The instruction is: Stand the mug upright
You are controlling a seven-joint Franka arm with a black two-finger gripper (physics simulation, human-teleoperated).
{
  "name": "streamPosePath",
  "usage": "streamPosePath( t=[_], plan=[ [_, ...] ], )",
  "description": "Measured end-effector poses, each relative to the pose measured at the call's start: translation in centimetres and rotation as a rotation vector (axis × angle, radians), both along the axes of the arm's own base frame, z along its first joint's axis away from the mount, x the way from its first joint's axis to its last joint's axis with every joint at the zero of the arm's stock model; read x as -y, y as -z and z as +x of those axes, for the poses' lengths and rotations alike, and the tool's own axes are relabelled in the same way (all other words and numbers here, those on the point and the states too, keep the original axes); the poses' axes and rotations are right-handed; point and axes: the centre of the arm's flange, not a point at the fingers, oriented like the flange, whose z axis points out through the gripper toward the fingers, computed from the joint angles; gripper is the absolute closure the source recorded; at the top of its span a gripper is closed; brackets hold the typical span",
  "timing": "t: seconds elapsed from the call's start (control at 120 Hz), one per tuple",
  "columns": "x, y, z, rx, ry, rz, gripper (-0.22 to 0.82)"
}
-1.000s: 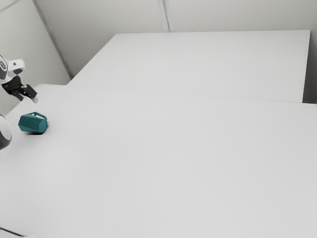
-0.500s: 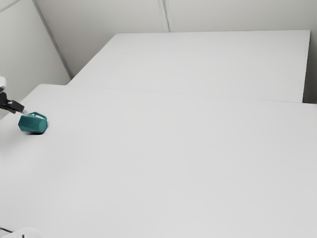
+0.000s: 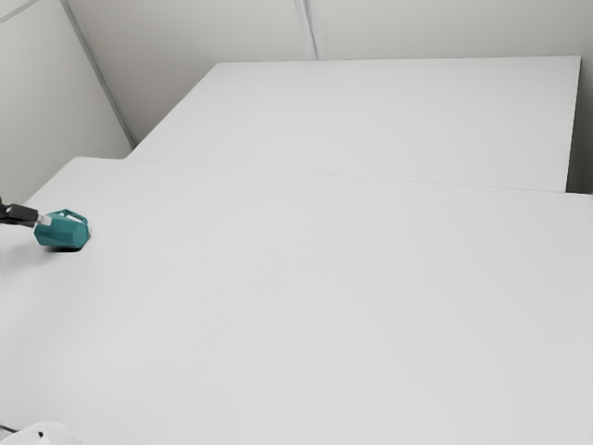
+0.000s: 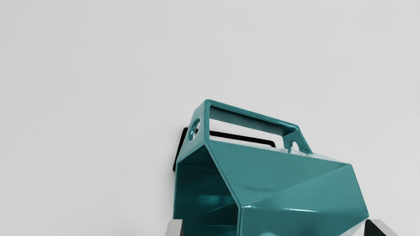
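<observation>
In the exterior view, I'm seeing the mug lying on its side on the table, near the corner at that view's upper left and not far from the edge beside it. My end effector is hovering right at the mug, on the side facing that view's left; whether it's touching, I can't tell from here.

In the wrist view, my fingers are standing wide open, one by the mug's open mouth, the other by its base end, with the body lying between them. I'm not gripping anything, and the handle is sticking out beyond the body, clear of both fingers.

I'm worrying about the mouth side: if I'm closing off line, that finger could be slipping inside the rim and catching just one wall. The slanting facets at the base could be letting the other finger slide, twisting the mug or nudging it toward the edge. Turning it up from a skewed hold, I'd be risking setting it down on its base's rim, and it could be toppling back.
</observation>
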Motion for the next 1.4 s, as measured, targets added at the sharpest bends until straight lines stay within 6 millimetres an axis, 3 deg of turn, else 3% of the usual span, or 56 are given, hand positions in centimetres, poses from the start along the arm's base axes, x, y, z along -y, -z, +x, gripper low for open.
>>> streamPosePath(
  t=[0.25, 0.6, 0.658, 0.975, 1.25, 1.4],
  plan=[
    [0.4, 2.1, -0.1, 0.038, 0.012, -0.094, 0.00],
    [0.3, 3.4, -0.1, 0.080, 0.006, -0.158, 0.02],
    [0.2, 3.5, -0.4, 0.087, 0.001, -0.181, 0.07],
    [0.7, 3.2, -0.7, 0.149, -0.013, -0.312, 0.59],
    [1.4, 3.0, -0.2, 0.176, -0.010, -0.372, 0.74],
    [1.7, 2.5, 0.2, 0.182, -0.003, -0.376, 0.77]
  ],
)
